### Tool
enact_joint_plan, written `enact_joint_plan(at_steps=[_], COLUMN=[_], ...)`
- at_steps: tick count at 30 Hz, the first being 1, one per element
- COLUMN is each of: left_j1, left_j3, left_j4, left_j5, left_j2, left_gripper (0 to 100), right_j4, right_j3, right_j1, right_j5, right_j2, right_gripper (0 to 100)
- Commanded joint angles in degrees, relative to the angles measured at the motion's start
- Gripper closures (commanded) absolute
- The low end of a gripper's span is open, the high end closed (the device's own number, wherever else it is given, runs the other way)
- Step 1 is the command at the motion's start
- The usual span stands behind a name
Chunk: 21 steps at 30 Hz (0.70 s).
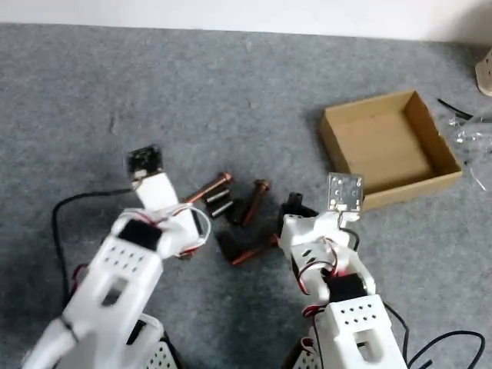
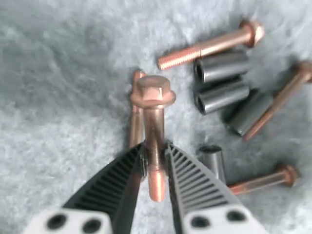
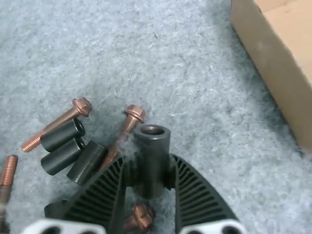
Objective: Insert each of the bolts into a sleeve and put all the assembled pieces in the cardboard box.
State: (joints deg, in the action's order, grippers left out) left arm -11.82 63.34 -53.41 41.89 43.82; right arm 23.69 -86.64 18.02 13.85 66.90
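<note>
My left gripper (image 2: 155,148) is shut on the shank of a copper bolt (image 2: 156,95), which it holds off the carpet with the hex head pointing away from the fingers. My right gripper (image 3: 148,168) is shut on a dark sleeve (image 3: 152,151), whose open bore faces away from the fingers. Between the two arms lie loose copper bolts (image 1: 209,187) (image 1: 256,201) and dark sleeves (image 1: 219,203). Two sleeves (image 2: 222,66) (image 2: 224,95) rest side by side next to a bolt (image 2: 209,47). The cardboard box (image 1: 411,190) stands open to the right of the right arm (image 1: 323,246).
Grey carpet covers the table. Beyond the box at the right edge are clear plastic wrapping and black cables (image 1: 465,127), and a wooden piece (image 1: 484,71) sits at the far right. Open carpet stretches behind the parts and to the far left.
</note>
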Motion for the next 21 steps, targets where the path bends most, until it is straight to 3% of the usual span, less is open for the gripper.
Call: enact_joint_plan(at_steps=[1, 6, 13, 17, 21], left_j1=[2.6, 3.2, 3.2, 2.9, 1.7], left_j3=[3.5, 9.7, 16.5, 18.4, 22.7], left_j4=[2.9, 4.4, 4.7, 14.8, 28.6], left_j5=[-0.6, -6.6, -10.7, -16.3, -14.8], left_j2=[12.7, 24.9, 44.2, 56.0, 61.6], left_gripper=[100, 100, 100, 100, 100], right_j4=[-2.1, -2.0, -1.7, 1.5, 1.6], right_j3=[0.7, -0.2, -10.8, -17.2, -17.9], right_j1=[-0.2, 0.7, 2.2, 2.5, 6.1], right_j5=[-1.1, -4.7, -5.7, -5.8, -5.9], right_j2=[1.4, 5.6, 27.4, 39.1, 37.4], right_gripper=[99.4, 99.4, 99.4, 99.4, 99.4])
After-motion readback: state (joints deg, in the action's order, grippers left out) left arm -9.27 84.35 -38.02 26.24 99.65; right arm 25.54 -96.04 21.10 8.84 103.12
